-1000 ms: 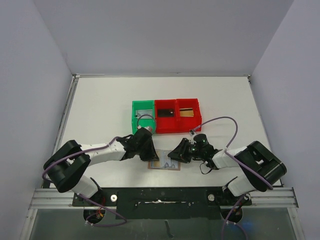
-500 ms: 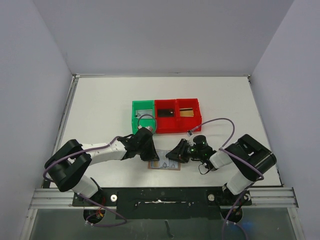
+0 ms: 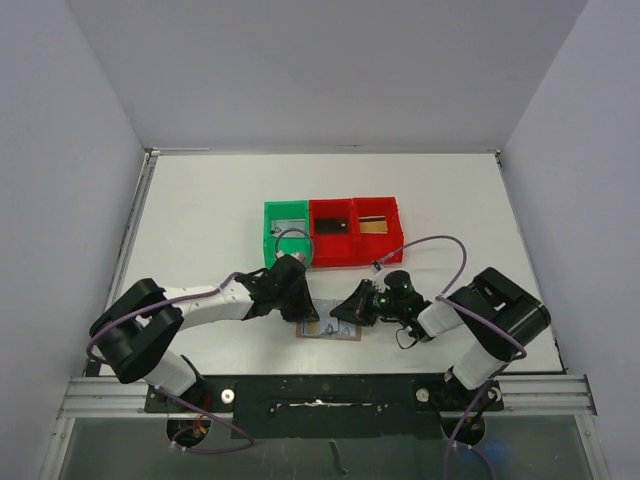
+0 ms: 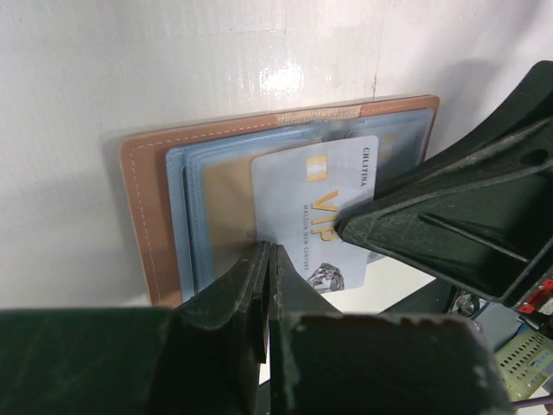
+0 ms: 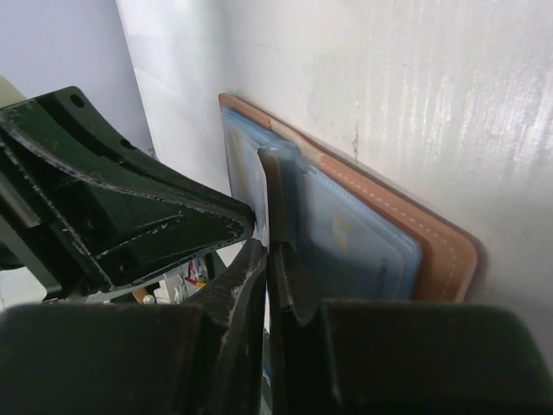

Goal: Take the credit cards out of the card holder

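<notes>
White worktop [image 3: 200, 220]: holder [image 3: 335, 333] open at lower centre; left pincer [image 4: 266, 259] together, pressing it; right pincer [image 5: 268, 259] clamped on card [image 4: 311, 207], partly out, not yet free.

Brown card holder [image 4: 143, 225], blue pockets [image 4: 179, 225], grey-blue card [image 4: 311, 199], green bin [image 3: 270, 240], red bins [image 3: 340, 256]

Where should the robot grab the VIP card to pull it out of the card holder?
Pinch the VIP card by the bare end sticking out of the card holder, probably from the right arm's side. It is thin and flat, so only that free edge can be pinched top and bottom. The right end effector is shut on it; the left end effector is shut over the holder.
</notes>
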`<action>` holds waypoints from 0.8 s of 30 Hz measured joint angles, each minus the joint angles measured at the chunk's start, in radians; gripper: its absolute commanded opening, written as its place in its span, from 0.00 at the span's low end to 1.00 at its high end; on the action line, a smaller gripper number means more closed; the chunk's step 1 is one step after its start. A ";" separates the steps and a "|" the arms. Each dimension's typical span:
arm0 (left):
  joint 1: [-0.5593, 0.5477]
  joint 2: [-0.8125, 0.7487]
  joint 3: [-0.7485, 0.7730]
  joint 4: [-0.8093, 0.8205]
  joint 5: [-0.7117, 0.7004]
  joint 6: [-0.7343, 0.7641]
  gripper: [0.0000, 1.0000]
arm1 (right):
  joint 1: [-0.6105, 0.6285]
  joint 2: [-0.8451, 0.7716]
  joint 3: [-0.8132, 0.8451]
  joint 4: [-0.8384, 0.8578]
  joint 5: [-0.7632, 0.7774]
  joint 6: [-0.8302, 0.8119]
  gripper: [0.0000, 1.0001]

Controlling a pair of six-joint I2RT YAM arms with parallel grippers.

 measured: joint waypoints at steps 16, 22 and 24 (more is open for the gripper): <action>-0.006 -0.008 0.001 -0.010 -0.029 -0.010 0.01 | -0.080 -0.385 -0.056 -0.340 0.063 -0.136 0.00; -0.006 -0.040 0.001 -0.053 -0.070 -0.006 0.11 | -0.080 -0.498 -0.037 -0.445 0.111 -0.216 0.00; -0.006 -0.063 0.001 -0.071 -0.080 -0.006 0.15 | -0.078 -0.531 -0.031 -0.459 0.126 -0.244 0.00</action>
